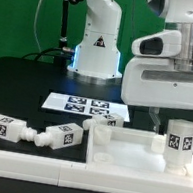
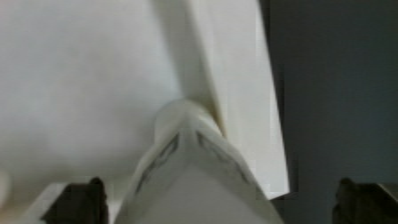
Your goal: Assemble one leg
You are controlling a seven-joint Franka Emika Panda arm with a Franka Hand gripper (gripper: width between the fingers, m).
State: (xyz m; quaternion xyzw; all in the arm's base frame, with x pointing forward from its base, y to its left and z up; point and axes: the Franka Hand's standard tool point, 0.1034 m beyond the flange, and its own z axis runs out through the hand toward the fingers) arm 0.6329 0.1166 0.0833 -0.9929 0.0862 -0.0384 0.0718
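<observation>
One leg, a chunky white peg with black-and-white tags, stands upright on the right part of the white tabletop panel. My gripper hangs just above and around its top. In the wrist view the leg rises between the two dark fingertips of my gripper. The jaws stand wider than the leg, with a clear gap on one side, so the gripper is open. The panel's raised rim runs beside the leg over the dark table.
Two more legs lie on their sides at the exterior view's left, by the panel's corner. The marker board lies behind the panel. The arm's base stands at the back.
</observation>
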